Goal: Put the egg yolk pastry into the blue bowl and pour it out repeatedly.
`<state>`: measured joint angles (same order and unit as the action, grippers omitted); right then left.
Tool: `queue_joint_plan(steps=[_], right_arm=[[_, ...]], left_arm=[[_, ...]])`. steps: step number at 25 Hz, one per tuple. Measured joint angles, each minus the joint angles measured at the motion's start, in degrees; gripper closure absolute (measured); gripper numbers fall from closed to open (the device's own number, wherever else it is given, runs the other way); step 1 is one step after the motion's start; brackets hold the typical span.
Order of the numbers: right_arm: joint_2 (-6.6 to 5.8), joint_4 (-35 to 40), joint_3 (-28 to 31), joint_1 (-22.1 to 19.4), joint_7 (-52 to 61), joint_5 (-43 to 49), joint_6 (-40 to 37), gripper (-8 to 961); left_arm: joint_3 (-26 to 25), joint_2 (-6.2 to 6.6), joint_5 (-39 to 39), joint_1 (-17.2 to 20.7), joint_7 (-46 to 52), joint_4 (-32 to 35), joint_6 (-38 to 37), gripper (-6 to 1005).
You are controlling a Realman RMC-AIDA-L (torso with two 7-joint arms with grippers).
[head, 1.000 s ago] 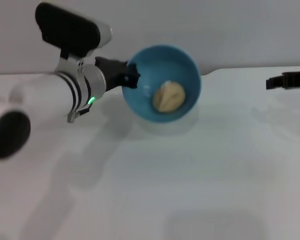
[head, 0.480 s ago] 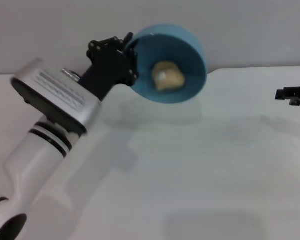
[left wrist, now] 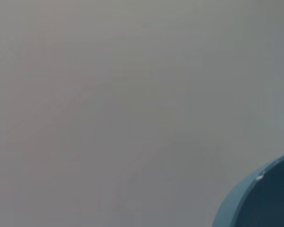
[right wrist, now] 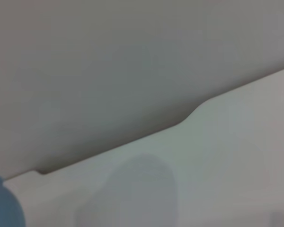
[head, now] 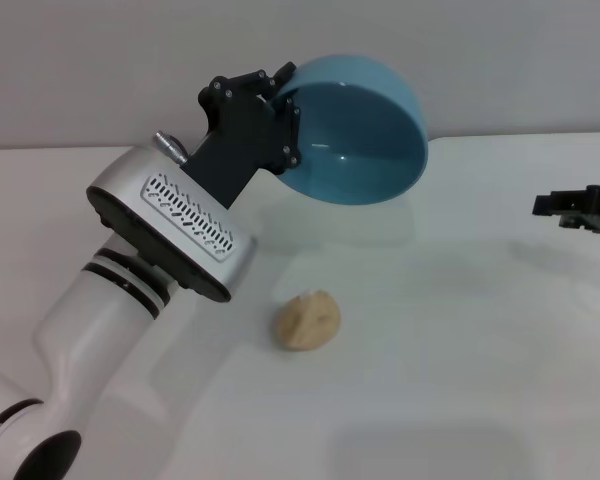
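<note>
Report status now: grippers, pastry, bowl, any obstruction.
Left gripper clamped on blue bowl rim, bowl raised and tipped on its side, empty. Egg yolk pastry lying on table below. Right gripper moving at far right. No obstruction seen.

My left gripper [head: 285,115] holds the bowl [head: 365,135] by its rim, lifted above the table [head: 460,330] at the back, tipped on its side with the opening facing toward me. The pastry [head: 308,320] lies on the table in front of the bowl, below it, well apart. My right gripper [head: 580,210] is moving far right, away from both.
</note>
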<state>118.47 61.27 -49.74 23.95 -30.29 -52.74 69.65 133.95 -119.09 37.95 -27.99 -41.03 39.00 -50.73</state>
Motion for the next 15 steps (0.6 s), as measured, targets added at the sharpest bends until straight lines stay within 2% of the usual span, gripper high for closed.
queue_joint_plan(steps=[4, 7, 10, 11, 12, 15], right_arm=[[0.0, -1.6, -0.4, 1.3, -0.4, -0.1, 1.9, 514], [-0.05, -2.9, -0.8, 3.4, -1.5, -0.1, 4.0, 514], [-0.07, -3.3, -3.4, 5.5, -1.9, -0.1, 5.2, 514], [-0.09, -3.3, -6.5, 6.9, -1.9, -0.1, 5.4, 514], [-0.09, -3.3, -6.5, 6.9, -1.9, -0.1, 5.4, 514], [-0.09, -3.7, -10.9, 9.2, -1.9, 0.3, 5.5, 514]], left_arm=[[-0.5, 0.01, 3.2, 0.0, 0.2, 0.8, 0.7, 975], [-2.0, 0.27, 11.0, -0.1, 0.1, 3.8, 6.5, 975], [-9.9, 0.59, 16.5, 0.0, -0.4, 9.4, 22.3, 974], [-13.6, 0.62, 17.0, -0.1, -0.4, 10.9, 29.4, 974], [-19.1, 0.63, 17.3, -0.3, -0.3, 12.5, 39.5, 974], [-26.8, 0.63, 17.6, -1.5, 0.4, 13.6, 52.7, 974]])
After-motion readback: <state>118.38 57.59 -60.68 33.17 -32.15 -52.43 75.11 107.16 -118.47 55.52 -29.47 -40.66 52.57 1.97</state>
